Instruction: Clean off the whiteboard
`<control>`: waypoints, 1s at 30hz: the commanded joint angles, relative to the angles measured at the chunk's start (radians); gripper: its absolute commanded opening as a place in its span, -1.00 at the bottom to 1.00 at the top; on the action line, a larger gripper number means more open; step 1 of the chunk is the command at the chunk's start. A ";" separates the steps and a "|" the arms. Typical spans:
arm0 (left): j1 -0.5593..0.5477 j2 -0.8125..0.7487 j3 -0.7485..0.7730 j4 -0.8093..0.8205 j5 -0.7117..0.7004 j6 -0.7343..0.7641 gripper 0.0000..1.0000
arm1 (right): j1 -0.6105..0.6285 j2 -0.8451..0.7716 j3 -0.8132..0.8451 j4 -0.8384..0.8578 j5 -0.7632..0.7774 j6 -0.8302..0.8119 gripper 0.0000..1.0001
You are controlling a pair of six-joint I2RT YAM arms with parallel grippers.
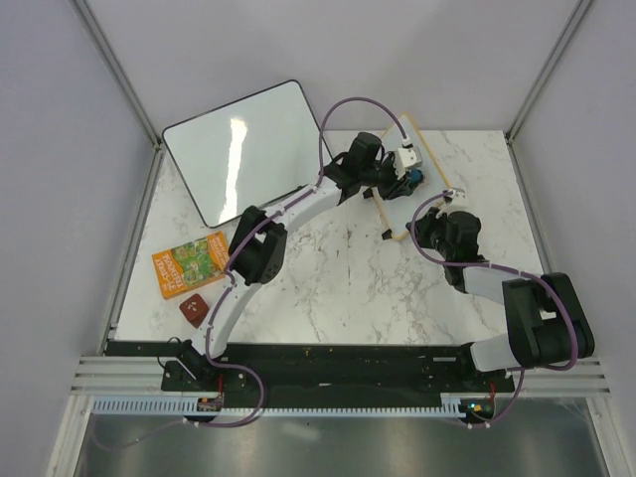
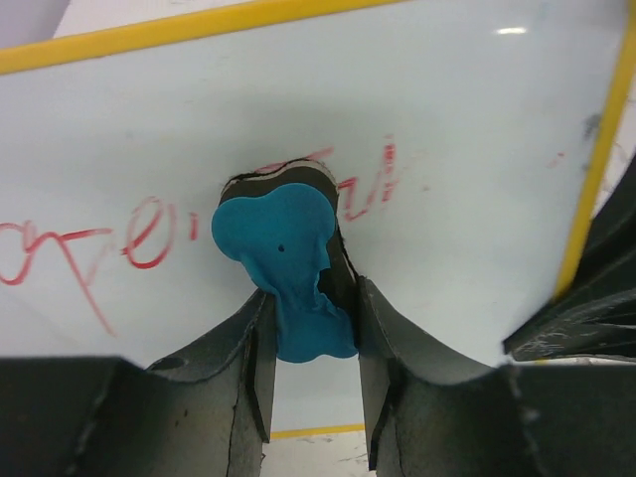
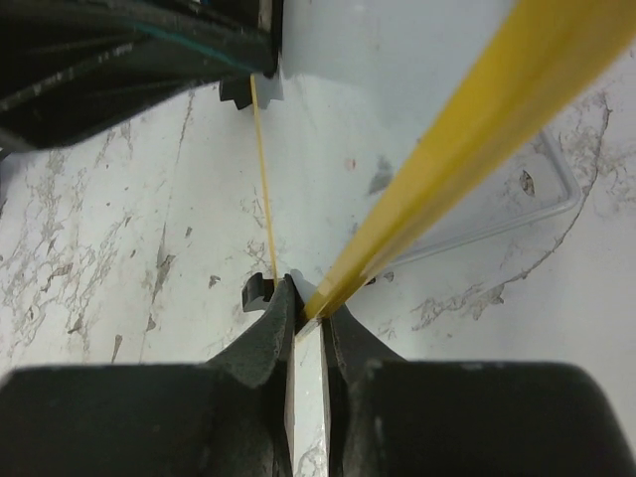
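The small whiteboard (image 1: 429, 159) with a pale yellow-wood frame stands tilted at the back centre right, mostly hidden by my arms. In the left wrist view its white face (image 2: 477, 149) carries red handwriting (image 2: 89, 248) left of the eraser and fainter smeared red marks right of it. My left gripper (image 1: 405, 171) (image 2: 306, 298) is shut on a blue eraser (image 2: 278, 234) (image 1: 413, 178) that is pressed against the board's face. My right gripper (image 1: 449, 199) (image 3: 310, 298) is shut on the board's yellow frame edge (image 3: 447, 149), beside a black clip foot (image 3: 256, 291).
A larger black-framed glossy board (image 1: 243, 149) leans at the back left. An orange and green booklet (image 1: 191, 263) and a small dark red object (image 1: 193, 309) lie at the front left of the marble table (image 1: 348, 288). The left arm (image 3: 129, 50) shows in the right wrist view.
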 commanded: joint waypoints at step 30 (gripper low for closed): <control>0.008 -0.064 -0.156 0.102 -0.259 -0.111 -0.96 | 0.049 -0.005 0.045 -0.115 -0.011 -0.084 -1.00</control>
